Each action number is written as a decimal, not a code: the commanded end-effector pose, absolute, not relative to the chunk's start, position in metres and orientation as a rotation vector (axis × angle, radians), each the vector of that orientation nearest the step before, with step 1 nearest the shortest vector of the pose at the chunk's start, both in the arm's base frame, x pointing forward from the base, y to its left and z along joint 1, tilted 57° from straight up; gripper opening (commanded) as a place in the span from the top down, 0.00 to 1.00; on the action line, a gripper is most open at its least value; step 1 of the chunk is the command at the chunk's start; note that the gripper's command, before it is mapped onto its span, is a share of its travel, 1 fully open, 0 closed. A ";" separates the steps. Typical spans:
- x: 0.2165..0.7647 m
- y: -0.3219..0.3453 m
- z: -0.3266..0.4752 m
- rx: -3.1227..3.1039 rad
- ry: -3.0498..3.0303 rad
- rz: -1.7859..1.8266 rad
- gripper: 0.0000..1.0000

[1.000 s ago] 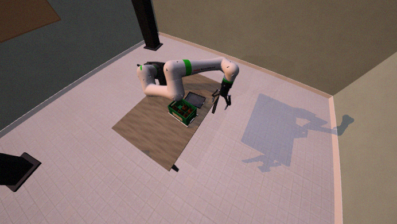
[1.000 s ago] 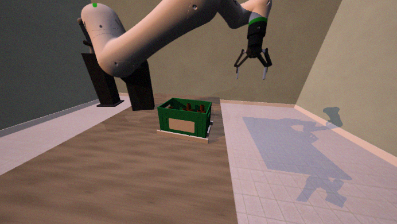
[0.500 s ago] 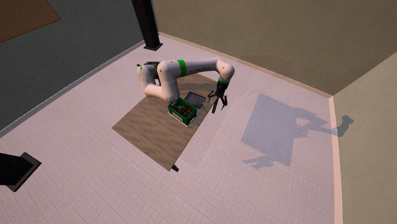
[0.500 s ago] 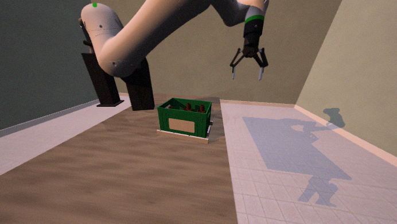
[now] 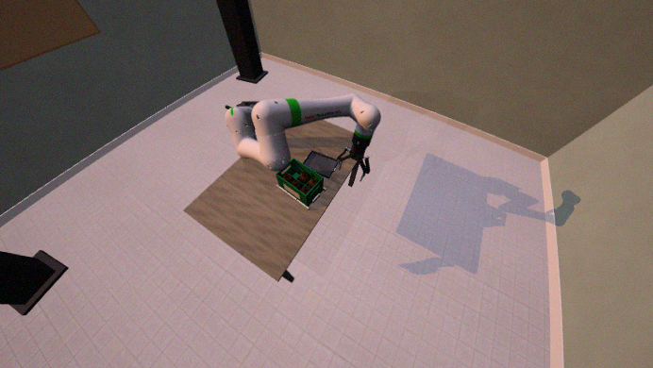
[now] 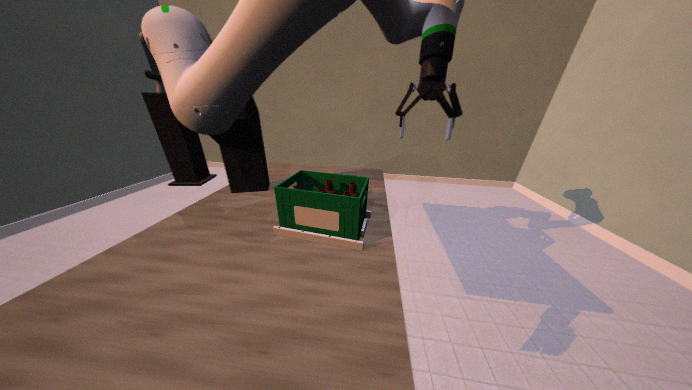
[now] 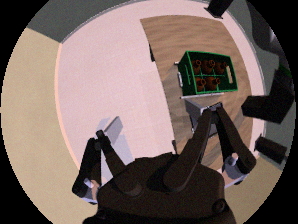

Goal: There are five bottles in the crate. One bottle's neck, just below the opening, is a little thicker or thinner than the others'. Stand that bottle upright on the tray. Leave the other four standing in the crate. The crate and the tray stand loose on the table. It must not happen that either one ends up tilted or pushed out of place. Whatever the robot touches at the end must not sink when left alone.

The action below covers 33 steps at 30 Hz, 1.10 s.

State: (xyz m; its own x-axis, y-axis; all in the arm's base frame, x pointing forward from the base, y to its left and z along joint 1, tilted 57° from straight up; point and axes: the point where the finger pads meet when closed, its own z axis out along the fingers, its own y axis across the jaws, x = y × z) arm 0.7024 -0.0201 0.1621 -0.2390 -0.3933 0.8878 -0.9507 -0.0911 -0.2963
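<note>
High beside crate (image 6: 320, 209): arm bent, end effector (image 6: 426, 127) pointing down (spread wide, empty).

Top view: looking down steeply from high, far off, taking in whole table (image 5: 245, 222), floor, three walls.
Exterior view: sitting low near table's (image 6: 200, 300) near edge, facing along it toward crate (image 6: 320, 210) at far right edge; close.
Wrist view: fisheye, looking down past gripper (image 7: 162, 163) at table's (image 7: 166, 50) corner.
All three sharing crate (image 5: 300, 181) (image 7: 208, 75) and that table edge.
</note>
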 end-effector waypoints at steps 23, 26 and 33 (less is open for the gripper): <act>0.629 -0.055 0.171 1.585 -1.527 1.219 0.00; 0.610 -0.064 0.171 1.614 -1.499 1.191 0.00; 0.590 -0.073 0.170 1.643 -1.471 1.165 0.00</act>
State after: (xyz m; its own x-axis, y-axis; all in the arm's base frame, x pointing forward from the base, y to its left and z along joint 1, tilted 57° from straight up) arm 0.5947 -0.0725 0.1687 -0.0264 -0.4141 0.9098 -0.9815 -0.1617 -0.1021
